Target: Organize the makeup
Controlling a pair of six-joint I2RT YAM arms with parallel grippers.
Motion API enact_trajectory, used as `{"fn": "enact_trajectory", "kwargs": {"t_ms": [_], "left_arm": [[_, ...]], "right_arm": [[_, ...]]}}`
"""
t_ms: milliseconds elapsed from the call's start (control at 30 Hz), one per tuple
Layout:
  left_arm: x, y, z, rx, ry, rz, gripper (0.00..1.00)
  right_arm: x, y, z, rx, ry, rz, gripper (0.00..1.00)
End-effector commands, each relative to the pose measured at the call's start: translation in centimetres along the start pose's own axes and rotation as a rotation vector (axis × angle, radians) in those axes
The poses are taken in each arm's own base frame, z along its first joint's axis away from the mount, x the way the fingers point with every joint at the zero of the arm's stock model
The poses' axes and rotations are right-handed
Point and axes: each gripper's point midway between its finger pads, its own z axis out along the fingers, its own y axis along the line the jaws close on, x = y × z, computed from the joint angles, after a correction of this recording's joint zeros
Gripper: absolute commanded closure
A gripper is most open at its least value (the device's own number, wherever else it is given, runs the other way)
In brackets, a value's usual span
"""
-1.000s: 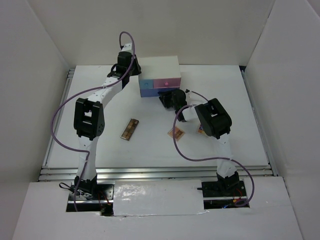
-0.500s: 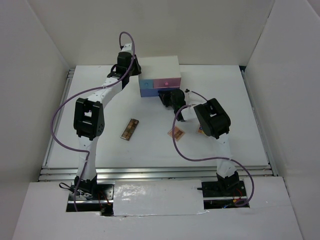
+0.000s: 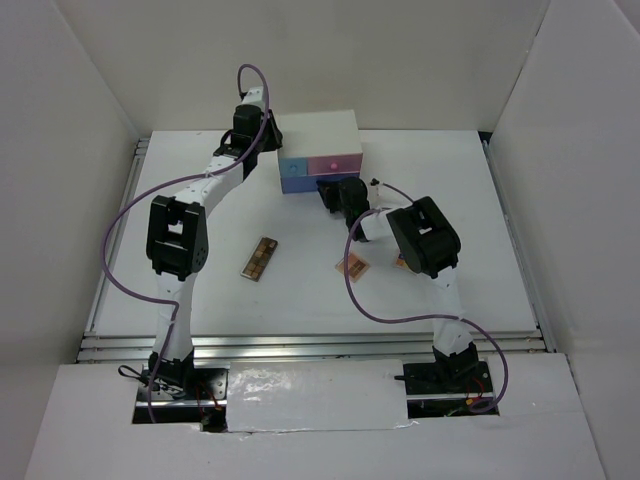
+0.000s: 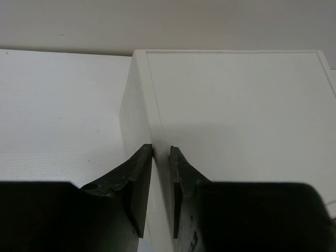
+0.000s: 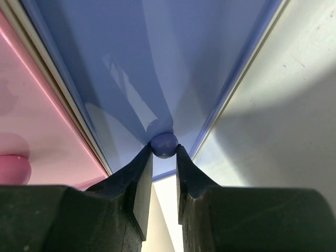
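The makeup lies on the table: a long brown palette (image 3: 260, 259), a small square palette (image 3: 353, 266), and another small item (image 3: 400, 262) half hidden under the right arm. My left gripper (image 3: 262, 132) (image 4: 161, 149) is part open at the left top edge of the white drawer box (image 3: 320, 132) (image 4: 236, 105), one finger on the side wall and one on the top. My right gripper (image 3: 331, 191) (image 5: 164, 149) is at the box's front. Its fingertips are shut on the round knob (image 5: 164, 143) of the blue-purple drawer (image 5: 157, 63).
A pink drawer (image 5: 37, 105) with a pink knob (image 5: 13, 169) sits above the blue-purple one. The box stands at the back middle of the table (image 3: 470, 220). White walls enclose the left, right and back sides. Purple cables loop off both arms.
The right gripper's jaws have closed in on the drawer knob, and the arm has edged slightly towards the box. The left arm and the makeup have not moved.
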Motion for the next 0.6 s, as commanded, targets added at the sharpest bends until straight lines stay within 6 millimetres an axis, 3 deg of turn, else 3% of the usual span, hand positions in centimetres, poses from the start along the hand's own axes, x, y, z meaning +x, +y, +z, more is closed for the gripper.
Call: {"fn": "enact_trajectory", "kwargs": {"t_ms": [0, 200, 567], "left_arm": [[4.6, 1.4, -0.5, -0.02, 0.147, 0.041, 0.68], [4.3, 1.3, -0.7, -0.02, 0.142, 0.043, 0.67], [4.4, 1.4, -0.8, -0.023, 0.146, 0.038, 0.65]], "right_arm": [[-2.0, 0.8, 1.0, 0.002, -0.101, 0.01, 0.81], [-1.9, 0.9, 0.8, -0.014, -0.099, 0.007, 0.99], [-1.9, 0.9, -0.7, -0.066, -0.082, 0.017, 1.0]]}}
